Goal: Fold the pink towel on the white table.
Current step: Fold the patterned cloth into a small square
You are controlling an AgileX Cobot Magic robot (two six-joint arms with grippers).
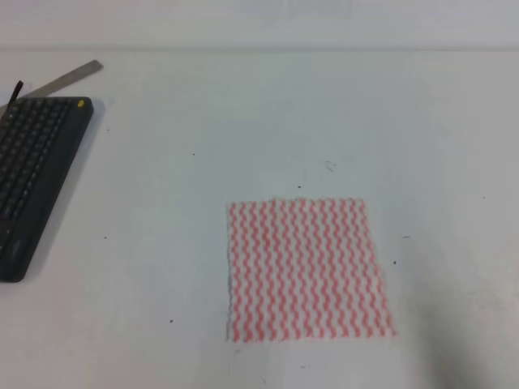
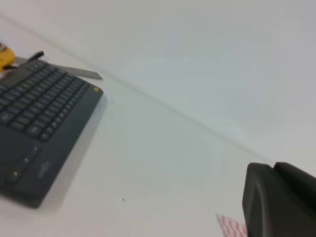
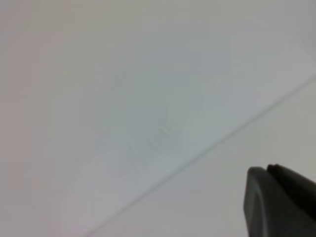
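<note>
Left claw (image 2: 279, 202) and right claw (image 3: 281, 202) only partly visible, opening can't tell; pink towel (image 1: 306, 269) flat, unfolded on white surface (image 1: 243, 121).

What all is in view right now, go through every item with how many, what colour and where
pink towel: one, pink-red and white wavy stripes, lying flat and unfolded on the table, right of centre toward the near edge in the high view.
white table: one, white with a few tiny dark specks, fills most of every view.
keyboard: one, dark grey with a small yellow mark at its far right corner, at the table's left edge.
flat strip: one, grey, lying on the table just behind the keyboard; what it is cannot be told.
yellow object: one, only a sliver showing at the left edge of the left wrist view.
left gripper: one dark part visible, lower right of its wrist view; open or shut cannot be told.
right gripper: one dark part visible, lower right of its wrist view; likewise unclear.
</note>
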